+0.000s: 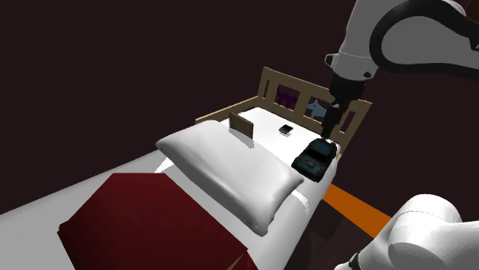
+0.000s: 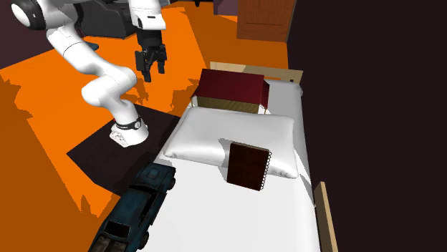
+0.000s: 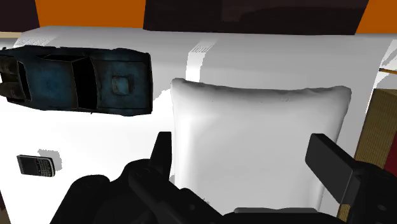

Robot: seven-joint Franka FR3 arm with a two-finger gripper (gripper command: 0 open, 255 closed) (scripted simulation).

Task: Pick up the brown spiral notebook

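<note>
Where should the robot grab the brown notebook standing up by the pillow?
Probably its free top edge, coming down from above, with one finger on each cover. The notebook stands nearly upright beside the pillow, so that upper edge is clear.

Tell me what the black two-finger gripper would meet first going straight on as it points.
Probably the plump white pillow: the wrist view shows it straight ahead of the open black gripper, though how far is unclear.

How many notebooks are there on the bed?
1. The brown spiral notebook stands on edge against the white pillow, on the pillow's side toward the wooden headboard. Another could lie hidden behind the pillow.
</note>
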